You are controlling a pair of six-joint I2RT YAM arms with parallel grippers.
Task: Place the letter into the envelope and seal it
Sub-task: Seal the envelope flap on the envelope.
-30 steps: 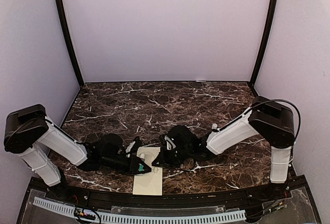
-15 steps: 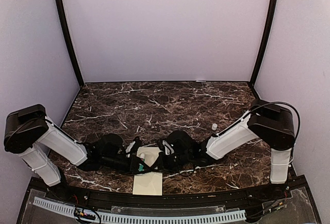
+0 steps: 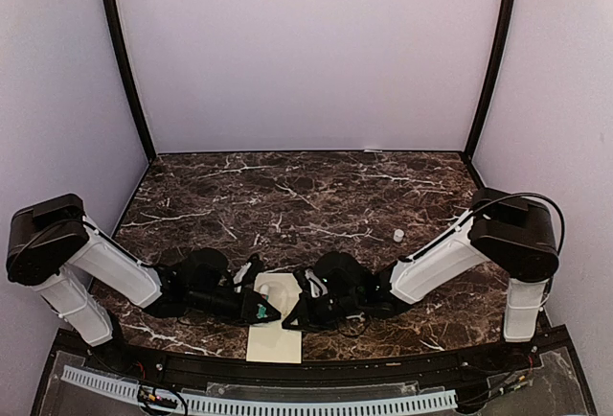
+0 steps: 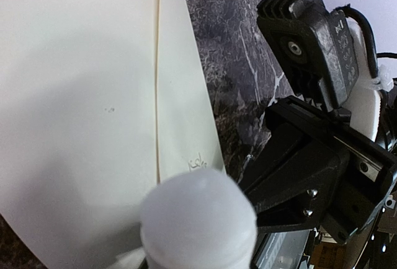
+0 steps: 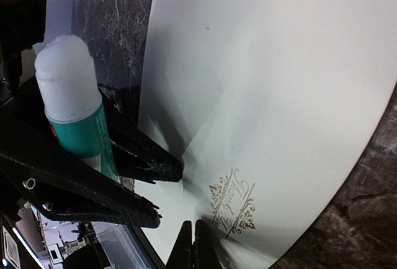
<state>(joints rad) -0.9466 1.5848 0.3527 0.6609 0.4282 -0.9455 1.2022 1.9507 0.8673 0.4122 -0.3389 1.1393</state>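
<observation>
Sealing step, by the look of it. Envelope [image 3: 275, 335] lies flat on the counter [image 3: 287, 196] at bottom centre of the top view, right by the near edge, with both arms folded in over its upper end. Left end effector [image 3: 268, 312] is clamped on a glue stick [image 5: 71, 95], which sits between its black fingers with the white end bare and poking out in the upper left of the right wrist view. Right end effector [image 5: 192, 244] has its tips pressed together, down at the paper just beside the emblem [image 5: 232, 212]. I can't tell whether it's pinning the paper or has a fold nipped between the tips. No letter is visible, so my guess is it's already inside, but the frames don't prove it. Fold lines run toward the emblem; I can't say whether the flap is lifted or lying flat. The next move needs the right side's closed tips slid back up along the envelope to rub it down while the left side holds the glue stick still, then the flap pressed shut. The risk is the paper skating on the smooth marble (a small white piece [image 3: 397, 235] sits well off to the right, maybe the cap).
</observation>
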